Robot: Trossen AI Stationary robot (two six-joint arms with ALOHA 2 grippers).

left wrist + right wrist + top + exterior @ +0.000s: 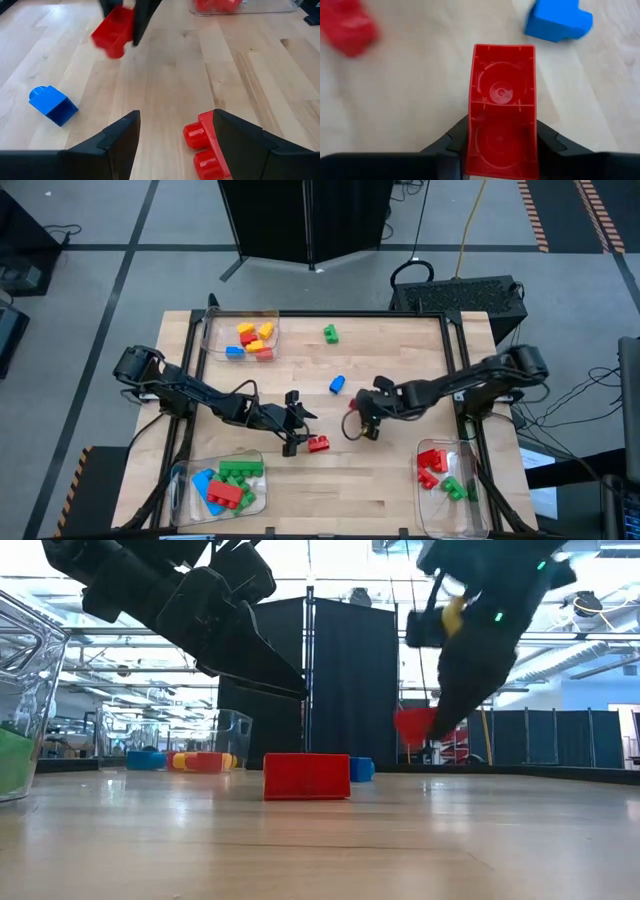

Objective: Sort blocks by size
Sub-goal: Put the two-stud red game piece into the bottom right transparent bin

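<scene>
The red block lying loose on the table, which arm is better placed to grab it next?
Left. Its open tool hovers beside the loose red block, while the right tool already grips another red block.

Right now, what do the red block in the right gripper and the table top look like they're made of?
The red block, clamped in the right gripper, looks like moulded plastic with a smooth, slightly glossy finish: its hollow underside shows thin walls, ribs and round sockets. The table top looks like light wood, probably sealed butcher-block: joined planks with visible grain and a soft sheen.
</scene>
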